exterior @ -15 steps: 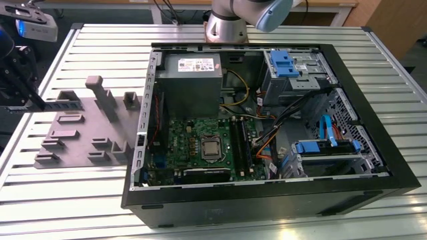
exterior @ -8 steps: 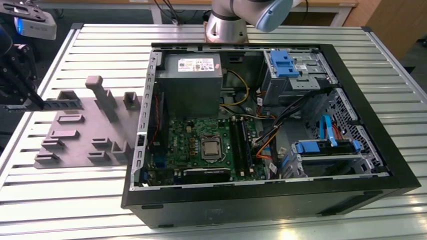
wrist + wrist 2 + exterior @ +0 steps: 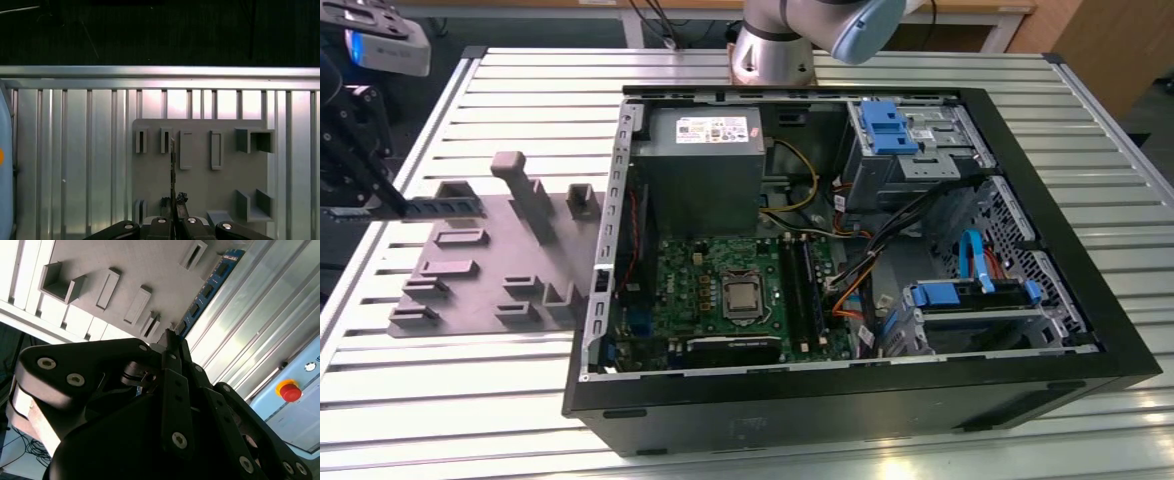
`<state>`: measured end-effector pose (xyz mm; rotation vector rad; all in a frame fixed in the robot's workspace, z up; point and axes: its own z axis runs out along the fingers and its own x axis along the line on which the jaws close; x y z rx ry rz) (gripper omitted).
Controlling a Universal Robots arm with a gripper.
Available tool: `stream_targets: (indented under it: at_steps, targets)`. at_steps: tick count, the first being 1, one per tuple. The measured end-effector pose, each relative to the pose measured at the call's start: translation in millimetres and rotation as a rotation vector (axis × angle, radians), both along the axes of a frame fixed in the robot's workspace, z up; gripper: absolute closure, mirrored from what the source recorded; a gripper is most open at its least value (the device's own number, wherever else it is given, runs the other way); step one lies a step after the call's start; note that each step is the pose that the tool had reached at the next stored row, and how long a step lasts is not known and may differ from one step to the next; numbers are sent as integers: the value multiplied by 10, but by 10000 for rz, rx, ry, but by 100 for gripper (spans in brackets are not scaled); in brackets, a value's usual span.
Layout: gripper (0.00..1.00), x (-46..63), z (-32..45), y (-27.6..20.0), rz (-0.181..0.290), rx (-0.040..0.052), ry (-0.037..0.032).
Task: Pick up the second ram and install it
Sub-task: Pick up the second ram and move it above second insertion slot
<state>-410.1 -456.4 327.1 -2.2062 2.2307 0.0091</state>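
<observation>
Over slatted silver metal table [image 3: 480, 400], clenching black two-finger gripper [image 3: 173, 201] on long thin blue-green memory stick [image 3: 443, 206] above grey plastic fixture [image 3: 480, 290], at the exterior view's left (probably handling light, stiff, fragile; pinching bare board edges seeming safest).

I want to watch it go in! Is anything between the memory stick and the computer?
The gripper holds the second ram. The grey fixture's tall block and the case's wall stand between it and the motherboard.

second ram [image 3: 207, 289] partly hidden behind gripper [image 3: 172, 338], arm [image 3: 774, 50] cropped in exterior view
</observation>
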Motion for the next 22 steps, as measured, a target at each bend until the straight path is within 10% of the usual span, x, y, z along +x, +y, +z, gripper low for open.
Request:
stream_targets:
  at_steps: [22]
  targets:
    - [86,0,119,0,0,0,0]
